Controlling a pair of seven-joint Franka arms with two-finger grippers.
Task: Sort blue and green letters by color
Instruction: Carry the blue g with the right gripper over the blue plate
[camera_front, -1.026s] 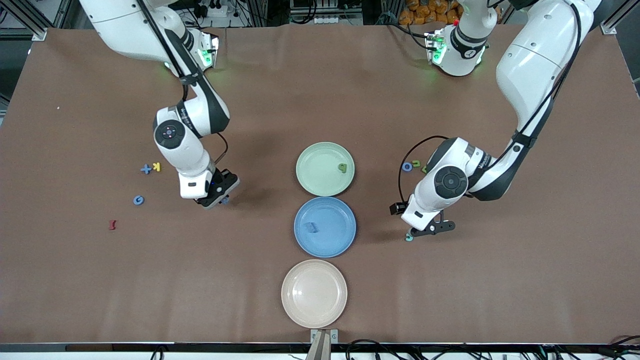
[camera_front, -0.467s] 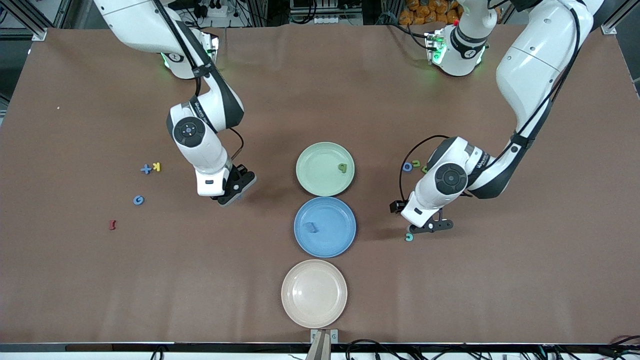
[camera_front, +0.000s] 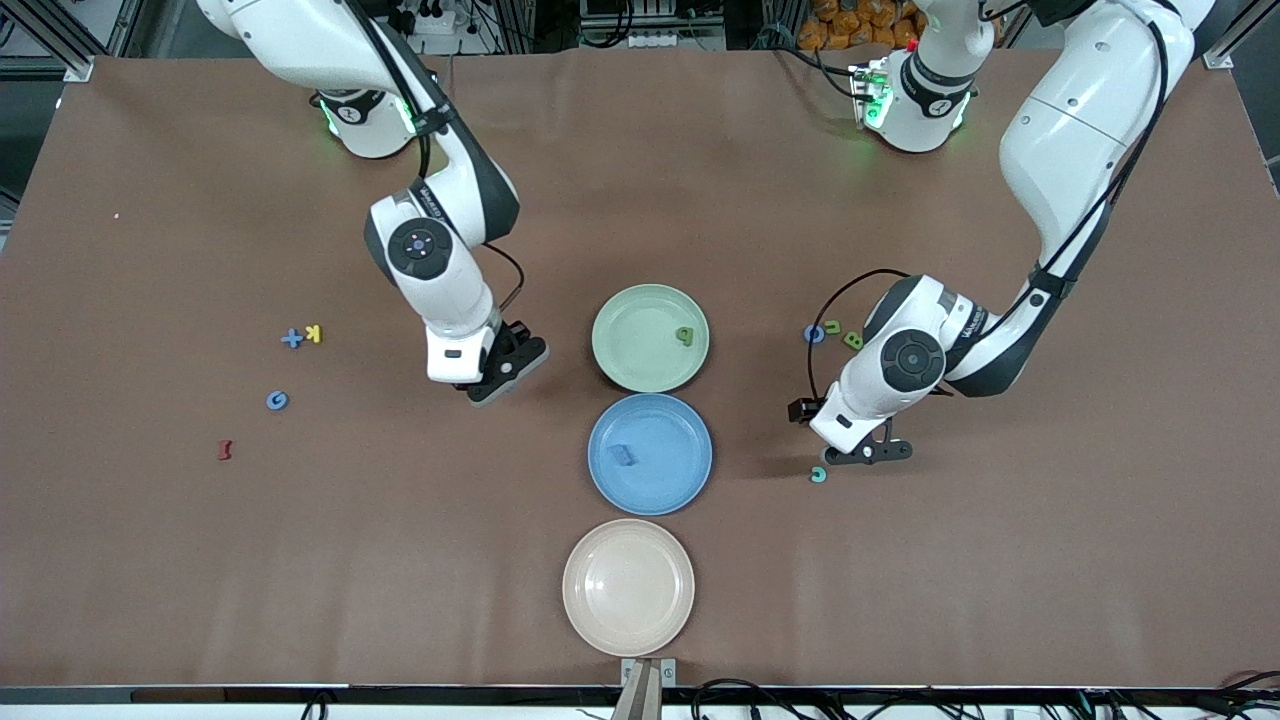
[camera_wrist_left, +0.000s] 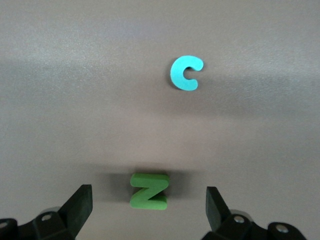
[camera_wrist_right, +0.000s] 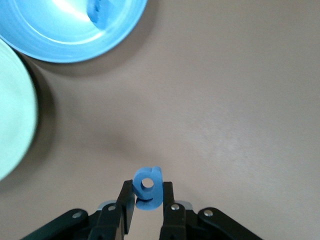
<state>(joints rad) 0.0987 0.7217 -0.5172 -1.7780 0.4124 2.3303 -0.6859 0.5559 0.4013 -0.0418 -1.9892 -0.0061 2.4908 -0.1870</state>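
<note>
Letters are lying scattered toward the right arm's end of the bench: we are seeing a blue plus touching a yellow K, a blue G nearer the front camera, and a dark red piece nearer still. The right arm is reaching down from its base, elbow bent, wrist pointing at the bench, and the right gripper is hanging over bare bench beside the green plate; its jaws are pinching a blue g upright between them.

Down the middle, the green plate is holding one green letter, the blue plate just nearer the camera is holding a blue piece, and the beige plate is sitting nearest the camera.

Toward the left arm's end, a blue O and two green letters are lying close together. The left arm is folding back on itself, forearm sloping down, and the left gripper is hovering low over a green Z, jaws spread wide to either side of it without touching. A teal C is lying just beside it, nearer the camera.
</note>
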